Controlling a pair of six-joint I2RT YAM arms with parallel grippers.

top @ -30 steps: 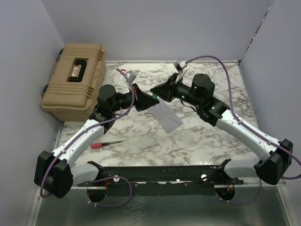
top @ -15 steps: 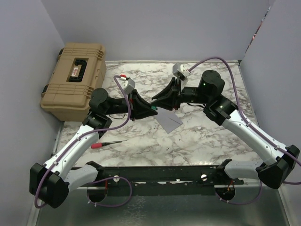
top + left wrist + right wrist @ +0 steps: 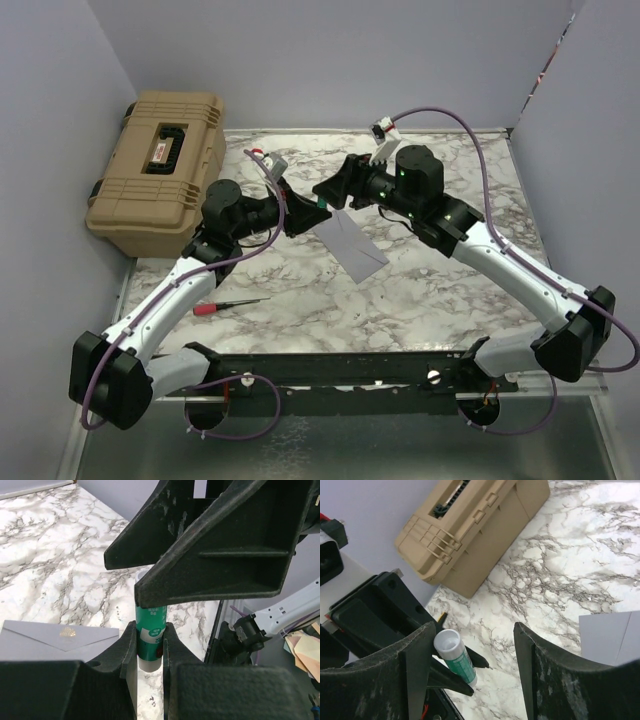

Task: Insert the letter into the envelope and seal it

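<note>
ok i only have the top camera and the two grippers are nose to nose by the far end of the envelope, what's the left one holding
observer: the left gripper is shut on a glue stick, clamped on its green body.
operator: is the right one gripping it too
observer: no, the right gripper is open; the stick's white end sits between its jaws, close to one finger.
operator: envelope flap down
observer: looks folded flat, and the envelope has a small gold mark on the flap.
</note>
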